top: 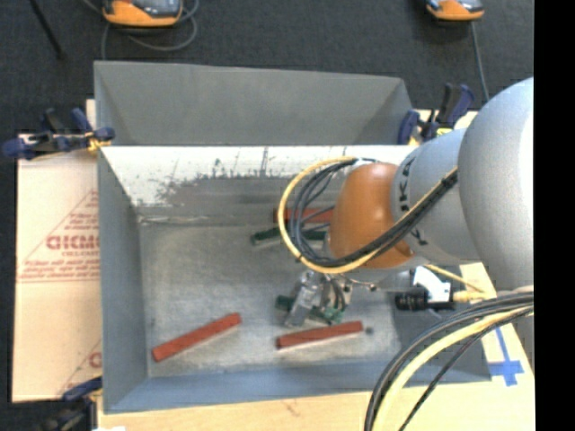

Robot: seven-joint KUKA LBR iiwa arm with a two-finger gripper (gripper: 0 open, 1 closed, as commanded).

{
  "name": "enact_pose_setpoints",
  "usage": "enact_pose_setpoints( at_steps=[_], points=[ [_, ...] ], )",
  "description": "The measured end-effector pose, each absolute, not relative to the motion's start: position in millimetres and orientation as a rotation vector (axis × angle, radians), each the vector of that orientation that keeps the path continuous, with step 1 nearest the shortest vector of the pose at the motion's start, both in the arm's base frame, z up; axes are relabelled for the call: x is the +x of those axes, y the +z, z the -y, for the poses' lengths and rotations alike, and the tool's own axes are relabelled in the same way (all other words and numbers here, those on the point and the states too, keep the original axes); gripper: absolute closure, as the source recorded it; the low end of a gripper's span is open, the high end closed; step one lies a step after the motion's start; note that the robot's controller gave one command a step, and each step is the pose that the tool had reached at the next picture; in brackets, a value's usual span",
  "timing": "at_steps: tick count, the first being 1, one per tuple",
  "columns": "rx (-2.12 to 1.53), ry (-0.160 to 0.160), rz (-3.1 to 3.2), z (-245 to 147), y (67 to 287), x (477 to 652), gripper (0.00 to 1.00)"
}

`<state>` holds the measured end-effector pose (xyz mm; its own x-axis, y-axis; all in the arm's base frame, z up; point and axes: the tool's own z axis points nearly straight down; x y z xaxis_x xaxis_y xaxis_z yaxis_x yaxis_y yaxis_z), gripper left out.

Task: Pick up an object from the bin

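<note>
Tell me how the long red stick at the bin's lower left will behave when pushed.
The red stick looks straight and flat, so probably stiff, likelier to slide than roll on the bin floor. Long and thin, it would probably pivot if pushed near one end.

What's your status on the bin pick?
Pincer low in bin, right of centre. Short red bar just in front of it. Longer red bar apart, leftward.

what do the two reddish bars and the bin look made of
Left bar and right bar: flat, matte red-brown, straight-edged, likely painted wood or plastic; the look leaves it open. Bin: grey sheet metal, dull finish, floor and back wall scuffed pale.
</note>
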<state>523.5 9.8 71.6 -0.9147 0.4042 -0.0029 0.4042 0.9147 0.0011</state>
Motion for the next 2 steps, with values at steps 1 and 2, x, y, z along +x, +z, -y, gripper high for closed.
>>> enact_pose_setpoints(
  at_steps=[1, 2],
  points=[
    [0.639, 0.004, -3.070, -9, 106, 524.9, 1.00],
    [0.627, 0.004, -3.072, -9, 145, 526.5, 1.00]
  ],
)
